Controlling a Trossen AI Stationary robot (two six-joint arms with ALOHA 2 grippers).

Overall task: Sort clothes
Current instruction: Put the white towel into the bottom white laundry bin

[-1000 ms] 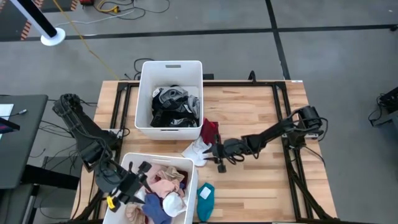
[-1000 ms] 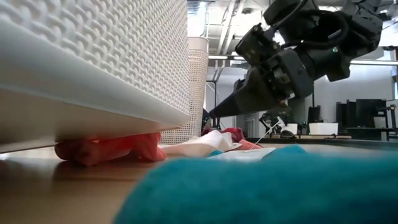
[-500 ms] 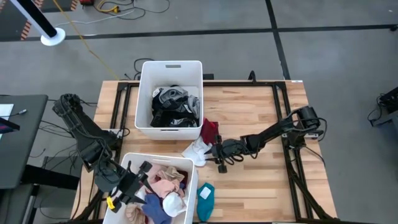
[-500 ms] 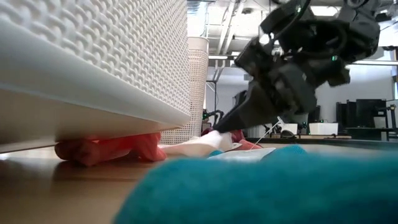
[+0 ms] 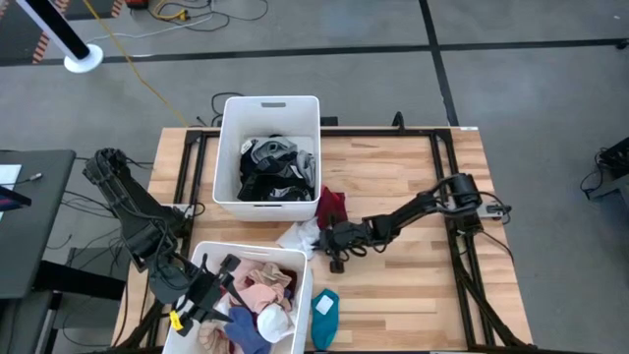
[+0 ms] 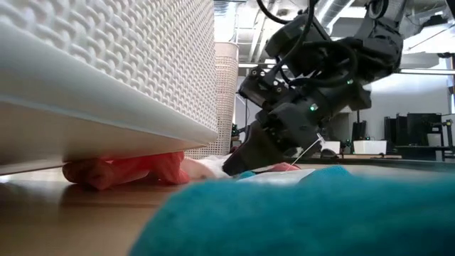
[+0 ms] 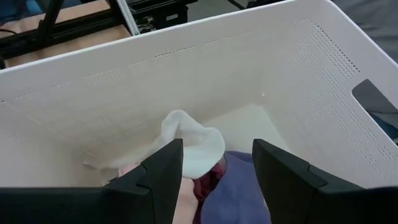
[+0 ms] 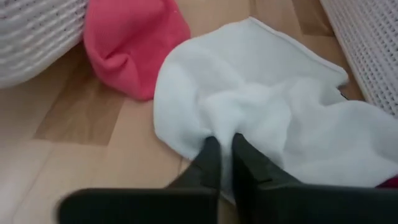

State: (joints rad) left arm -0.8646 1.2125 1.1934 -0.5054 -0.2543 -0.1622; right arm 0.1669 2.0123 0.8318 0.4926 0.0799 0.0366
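high view: wood table (image 5: 413,187), grey concrete floor (image 5: 393,88)

Two dark, near-black arms built from chunky jointed segments, black cables looping along them. Left gripper (image 5: 211,285) with a yellow bit near the wrist (only spot of colour up there). Right gripper (image 5: 319,236) slim and tapered, small green light glowing on its housing. Matte, wedge-shaped fingers (image 7: 163,171).

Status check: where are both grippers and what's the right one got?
Right gripper down on the table, pinched shut on the white garment between the bins. Left gripper open over the near bin. Pink garment lies beside, untouched.
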